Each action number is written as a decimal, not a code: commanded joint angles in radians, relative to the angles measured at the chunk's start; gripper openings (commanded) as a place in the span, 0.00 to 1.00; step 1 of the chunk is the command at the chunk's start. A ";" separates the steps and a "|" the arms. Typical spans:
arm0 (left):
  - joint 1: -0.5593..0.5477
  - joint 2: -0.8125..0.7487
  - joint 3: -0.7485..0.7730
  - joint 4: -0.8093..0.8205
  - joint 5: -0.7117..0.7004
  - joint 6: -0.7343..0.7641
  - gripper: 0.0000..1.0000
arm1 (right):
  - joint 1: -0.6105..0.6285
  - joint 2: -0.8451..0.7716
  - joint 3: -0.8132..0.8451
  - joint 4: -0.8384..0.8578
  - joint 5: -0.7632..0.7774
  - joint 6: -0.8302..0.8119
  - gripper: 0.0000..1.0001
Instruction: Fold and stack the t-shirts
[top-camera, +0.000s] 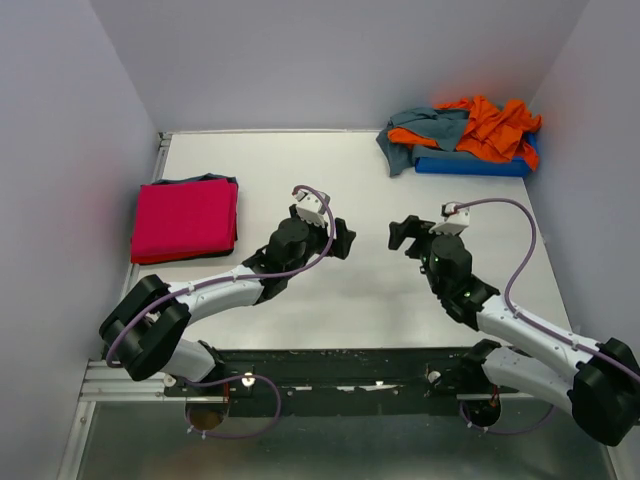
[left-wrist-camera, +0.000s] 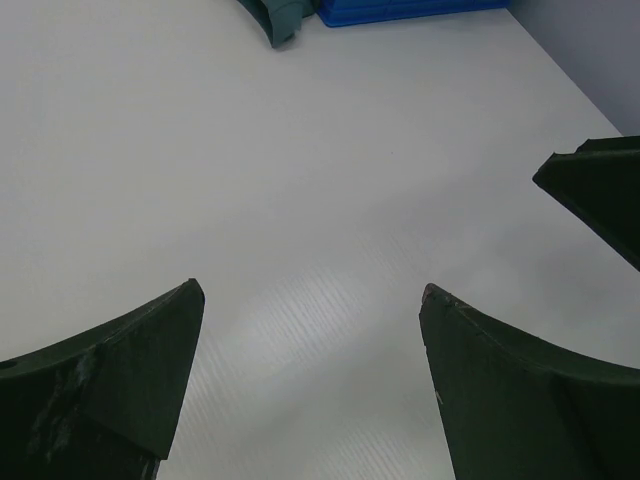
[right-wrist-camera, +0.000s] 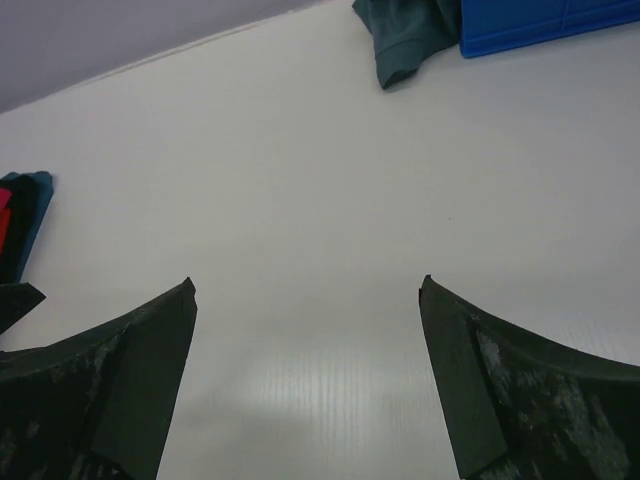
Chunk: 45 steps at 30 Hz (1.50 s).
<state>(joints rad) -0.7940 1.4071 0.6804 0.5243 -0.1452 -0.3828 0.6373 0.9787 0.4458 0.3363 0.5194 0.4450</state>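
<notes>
Top external: blue bin (top-camera: 470, 166) holds orange t-shirt (top-camera: 492, 125) and grey-blue t-shirt (top-camera: 420, 135); left fingers (top-camera: 344, 240), right fingers (top-camera: 402, 232) spread empty.

Centre: bare worktop (top-camera: 370, 290) ahead of left hand (top-camera: 338, 240) and right hand (top-camera: 404, 234); both spread wide, nothing between their fingers, a narrow gap between the two.
Left: folded magenta-red t-shirt (top-camera: 185, 220) on a folded slate t-shirt (top-camera: 205, 180), close to the left wall (top-camera: 60, 150).
Back right: blue bin (top-camera: 470, 165) in the corner, orange t-shirt (top-camera: 495, 125) and grey-blue t-shirt (top-camera: 420, 135) heaped on it, the grey-blue one spilling onto the worktop.
Back middle: open worktop between the folded shirts and the bin.
</notes>
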 joint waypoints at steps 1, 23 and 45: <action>-0.005 -0.007 0.005 0.022 -0.001 0.018 0.99 | -0.002 -0.023 -0.019 0.029 0.013 0.015 1.00; -0.007 0.000 -0.004 0.023 -0.005 0.012 0.99 | -0.560 0.291 0.549 -0.457 -0.310 0.262 0.83; -0.007 -0.013 0.018 -0.010 0.036 -0.014 0.99 | -0.804 1.141 1.339 -0.522 -0.556 0.360 0.73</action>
<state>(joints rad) -0.7944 1.4067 0.6804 0.5266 -0.1467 -0.3817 -0.1631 2.0190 1.6650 -0.1818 0.0879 0.8036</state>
